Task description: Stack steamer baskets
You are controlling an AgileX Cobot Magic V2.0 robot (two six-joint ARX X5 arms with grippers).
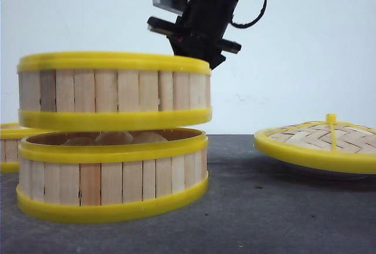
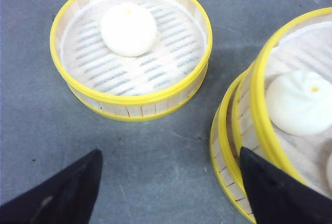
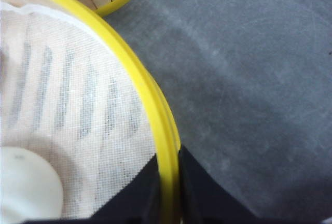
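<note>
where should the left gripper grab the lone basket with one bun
Pinch the lone basket by its yellow top rim, coming straight down with one finger inside the wall and one outside. The open top and thin wall allow it; pick a stretch away from the bun.

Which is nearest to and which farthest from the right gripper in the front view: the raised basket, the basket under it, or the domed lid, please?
Measured from the right gripper:
1. The raised basket: its rim is pinched between the fingers, so they touch.
2. The lower basket: on the table directly beneath the raised one.
3. The domed lid: off to the right, apart from both.
</note>
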